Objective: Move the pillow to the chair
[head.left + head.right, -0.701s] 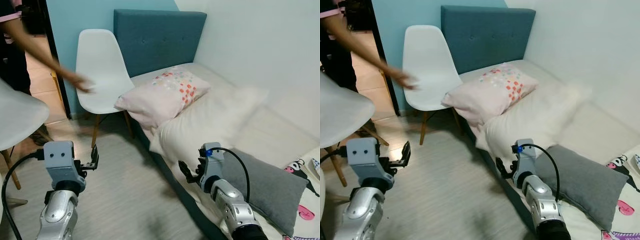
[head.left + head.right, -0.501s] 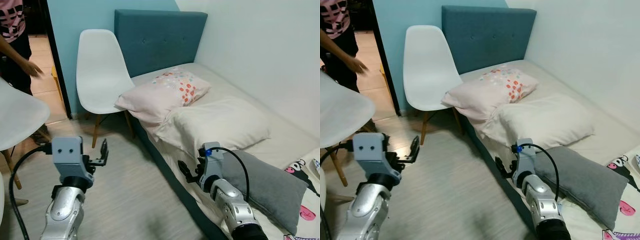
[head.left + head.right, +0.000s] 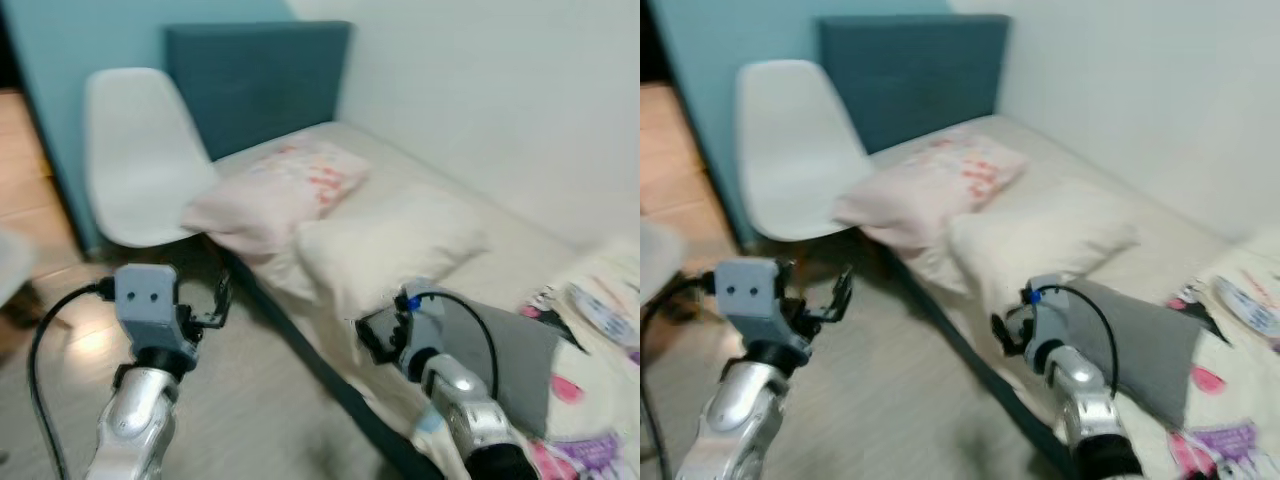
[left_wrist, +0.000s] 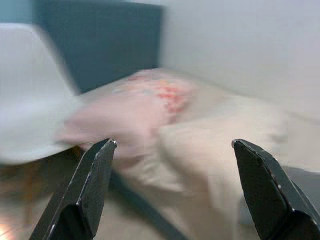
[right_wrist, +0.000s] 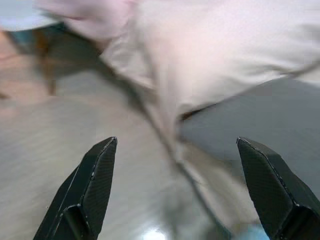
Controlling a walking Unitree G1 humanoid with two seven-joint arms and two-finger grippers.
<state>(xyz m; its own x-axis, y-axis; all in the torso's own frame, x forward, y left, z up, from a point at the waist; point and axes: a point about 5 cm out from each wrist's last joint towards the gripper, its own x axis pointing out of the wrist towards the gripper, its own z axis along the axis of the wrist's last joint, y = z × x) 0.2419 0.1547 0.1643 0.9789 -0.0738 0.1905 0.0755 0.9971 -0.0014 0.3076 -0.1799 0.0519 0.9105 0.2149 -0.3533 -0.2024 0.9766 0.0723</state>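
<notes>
Frames blurred. Nearest, left tool [image 3: 218,303] raised over the grey wood-look floor [image 3: 250,420] left of the bed, fingers spread wide, nothing between them; the wrist view confirms the spread fingers [image 4: 87,187] with the pillows beyond. Right tool [image 3: 368,335] raised at the near edge of the bed [image 3: 470,210], fingers spread in its wrist view [image 5: 92,187], holding nothing, over the gap between floor and mattress edge.

Just right of the right tool, a grey pillow [image 3: 515,350] lies flat on the bed. Near right corner of the bed: a cartoon-print blanket [image 3: 590,390] with pink and black patches.

Further back, a cream pillow [image 3: 385,245] lies mid-bed, its near corner hanging over the bed's left edge. Touching it on the far-left side, the pink pillow [image 3: 275,190] with a red and multicolour dot pattern lies at the head of the bed, its left end overhanging toward the chair.

White shell chair [image 3: 140,160] with wooden legs stands on the floor just left of the pink pillow, seat bare. Behind: teal upholstered headboard [image 3: 255,85], light blue wall [image 3: 80,35] on the left, white wall [image 3: 480,90] on the right.
</notes>
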